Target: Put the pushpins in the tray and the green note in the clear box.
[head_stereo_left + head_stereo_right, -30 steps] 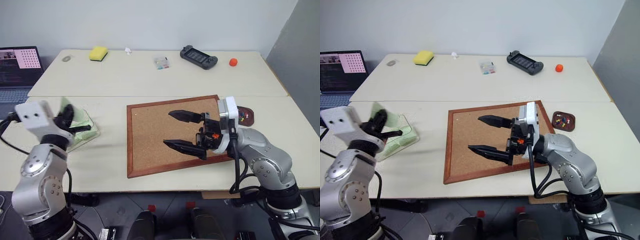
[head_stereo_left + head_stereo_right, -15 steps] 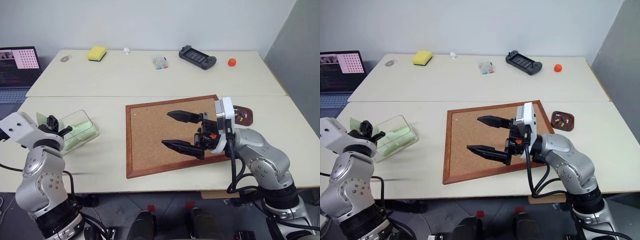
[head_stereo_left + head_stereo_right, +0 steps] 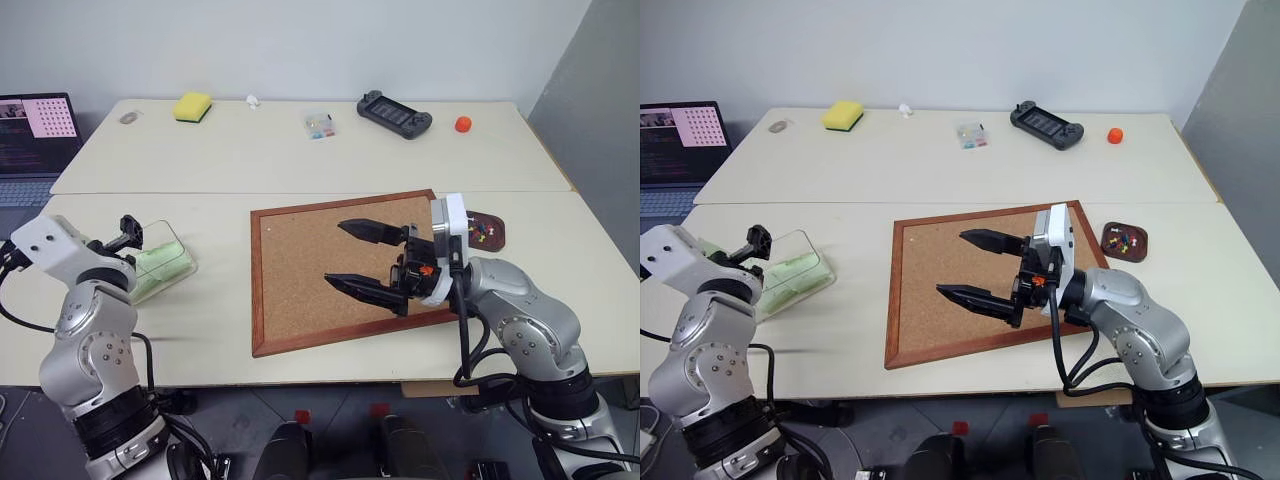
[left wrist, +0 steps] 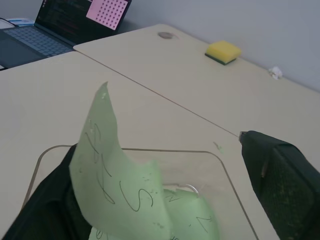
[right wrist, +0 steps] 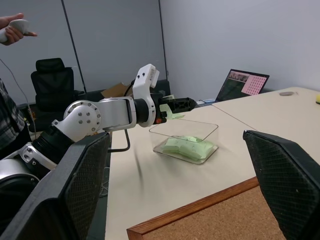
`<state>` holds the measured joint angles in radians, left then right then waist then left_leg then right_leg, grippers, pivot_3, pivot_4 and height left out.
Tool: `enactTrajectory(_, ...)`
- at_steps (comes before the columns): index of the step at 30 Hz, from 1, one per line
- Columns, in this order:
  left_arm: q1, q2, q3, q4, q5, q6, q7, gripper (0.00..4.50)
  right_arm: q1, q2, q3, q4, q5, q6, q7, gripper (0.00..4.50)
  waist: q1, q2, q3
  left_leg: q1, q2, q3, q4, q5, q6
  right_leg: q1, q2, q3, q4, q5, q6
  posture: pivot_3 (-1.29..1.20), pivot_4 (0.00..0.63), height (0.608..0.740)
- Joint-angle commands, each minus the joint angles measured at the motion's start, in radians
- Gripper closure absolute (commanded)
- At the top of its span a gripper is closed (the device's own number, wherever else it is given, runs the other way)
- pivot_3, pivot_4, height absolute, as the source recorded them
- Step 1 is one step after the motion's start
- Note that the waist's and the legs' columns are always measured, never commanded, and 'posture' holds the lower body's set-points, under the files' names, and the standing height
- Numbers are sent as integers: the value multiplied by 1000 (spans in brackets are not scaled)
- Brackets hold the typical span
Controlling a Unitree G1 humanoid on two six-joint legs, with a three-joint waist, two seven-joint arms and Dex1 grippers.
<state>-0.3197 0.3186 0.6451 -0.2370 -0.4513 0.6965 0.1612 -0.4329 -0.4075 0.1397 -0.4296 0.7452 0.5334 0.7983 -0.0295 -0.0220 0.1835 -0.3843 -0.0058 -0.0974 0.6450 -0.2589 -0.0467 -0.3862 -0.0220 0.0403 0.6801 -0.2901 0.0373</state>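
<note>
My left gripper (image 3: pixel 118 238) is open at the near end of the clear box (image 3: pixel 165 262), which stands at the table's left. The green note (image 4: pixel 120 190) stands upright, curled against one finger, over the box's rim. More pale green paper (image 4: pixel 192 212) lies flat inside the box. The dark brown tray (image 3: pixel 497 238) sits at the right, beside the corkboard, with the coloured pushpins (image 3: pixel 483 232) in it. My right gripper (image 3: pixel 337 253) hangs open above the corkboard with nothing between its fingers.
A wood-framed corkboard (image 3: pixel 300 290) fills the table's middle. On the far table lie a yellow sponge (image 3: pixel 196 105), a small clear case (image 3: pixel 322 124), a black game controller (image 3: pixel 397 112) and a small red object (image 3: pixel 465 124). A laptop (image 3: pixel 38 125) stands far left. A person's hand (image 5: pixel 15 30) holds a controller.
My left gripper went from shut on the green note to open and sank a little toward the box's near end. The note now leans on one finger. The right arm kept still.
</note>
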Motion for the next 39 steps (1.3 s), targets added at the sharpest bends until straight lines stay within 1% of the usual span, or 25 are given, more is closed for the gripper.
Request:
enactTrajectory(1,40,55,-36,-8,71,9,9,16,-5,7,-19,-36,0,-8,-9,0,0,0,0,0,0,0,0,0,0,0,0,0,0,0,0,0,150,740)
enactTrajectory(6,76,105,-56,15,139,13,13,16,-13,15,-16,-32,-4,-8,-20,0,0,0,0,0,0,0,-1,0,0,-1,0,0,0,0,0,0,150,740)
enactTrajectory(18,87,159,-79,130,200,-57,-70,16,-23,28,-15,-27,-12,-1,-26,0,0,0,0,0,0,0,-1,0,0,-1,0,0,0,0,0,0,150,740)
enactTrajectory(22,84,169,-86,141,214,-69,-81,16,-21,30,-14,-26,-15,-1,-30,0,0,0,0,0,0,0,-1,0,0,-1,0,0,0,0,0,0,150,740)
enactTrajectory(25,59,157,-71,134,192,-92,-87,16,-19,30,-15,-27,-17,-3,-34,0,0,0,0,0,0,0,-1,0,0,-1,-1,0,0,0,0,0,150,740)
enactTrajectory(28,48,152,-55,82,153,-106,-114,16,-16,26,-20,-29,-17,-5,-37,0,0,0,0,-1,0,-1,-1,0,0,-1,-2,0,0,0,0,0,150,740)
enactTrajectory(32,93,201,-96,-55,103,-121,-247,16,-5,16,-43,-25,-35,-10,-65,0,-1,0,0,-1,1,-1,-1,0,0,-2,-2,0,0,0,0,0,150,740)
enactTrajectory(35,140,208,-133,-179,55,-88,-317,16,17,22,-69,-12,-134,-29,-190,0,-1,-1,0,-2,1,-1,-1,0,-1,-2,-3,0,0,0,0,0,150,740)
enactTrajectory(37,174,184,-169,-251,28,-67,-331,16,38,38,-79,6,-219,-42,-290,0,0,0,0,-2,1,0,-1,0,-1,-2,-3,0,-1,0,0,0,150,740)
enactTrajectory(39,216,145,-236,-318,40,-56,-312,16,78,42,-78,16,-309,-52,-374,0,1,0,0,-1,0,1,-1,0,-1,-2,-4,1,-1,0,0,0,150,740)
